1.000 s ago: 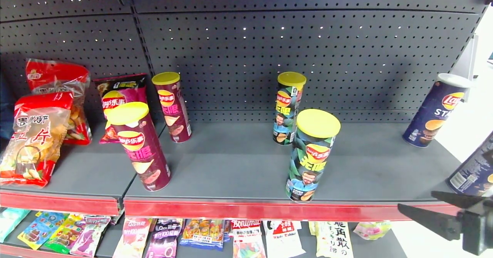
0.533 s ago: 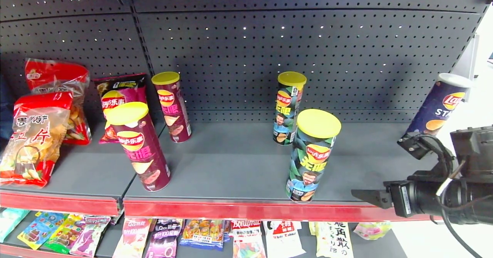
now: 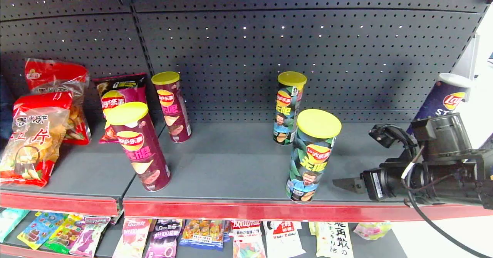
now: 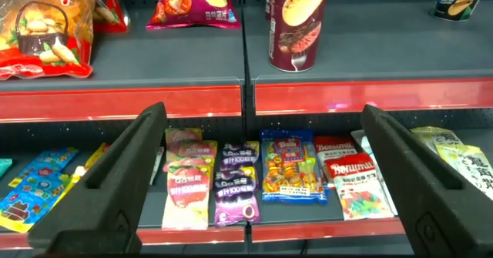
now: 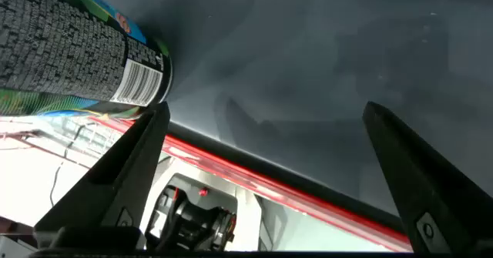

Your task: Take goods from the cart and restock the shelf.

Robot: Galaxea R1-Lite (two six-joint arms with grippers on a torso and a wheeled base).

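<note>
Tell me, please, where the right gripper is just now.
In the head view the right gripper is low on the right, over the shelf's red front edge, open, just right of the front green can.

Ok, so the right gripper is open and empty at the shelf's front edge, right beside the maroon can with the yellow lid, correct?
Wrong can. The right gripper is open and empty at the shelf's front edge, right beside the green-patterned can with the yellow lid, not a maroon one; the head view shows it.
</note>
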